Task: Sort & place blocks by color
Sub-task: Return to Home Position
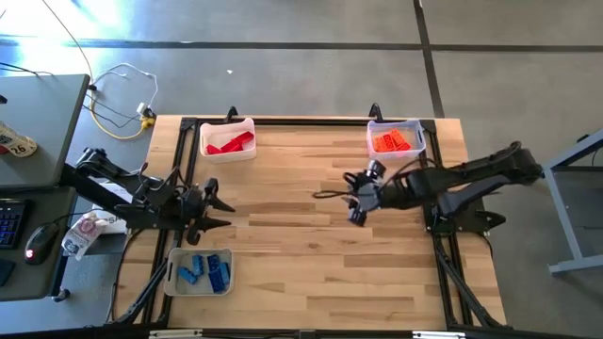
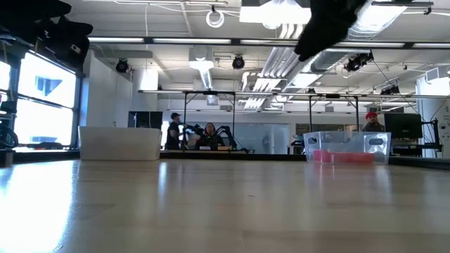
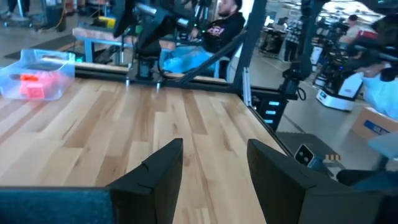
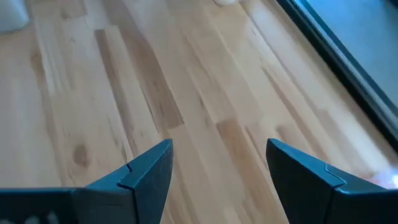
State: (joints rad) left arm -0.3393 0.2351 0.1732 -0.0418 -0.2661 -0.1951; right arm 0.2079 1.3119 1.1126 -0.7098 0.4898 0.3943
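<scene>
— where do the bricks sit before i send the arms home?
— all binned, as far as i see. red studded plastic bricks (image 1: pixel 231 144) in the white rectangular tray (image 1: pixel 203 132) by the pale wooden desk's (image 1: pixel 301 254) far-left corner, orange studded bricks (image 1: pixel 396 141) in the clear plastic tray (image 1: pixel 396 123) by the far-right corner, blue studded bricks (image 1: pixel 204 270) in the pale grey tray (image 1: pixel 171 273) at the left edge, toward the near corner.
— and the claws?
— both part open, gripping nothing. my right claw (image 4: pixel 219 144) hangs right of mid-desk, the clear plastic tray near it toward the far edge (the one thing to steer round, i judge). my left claw (image 3: pixel 214 146) sits by the left edge, between the other two trays.
</scene>
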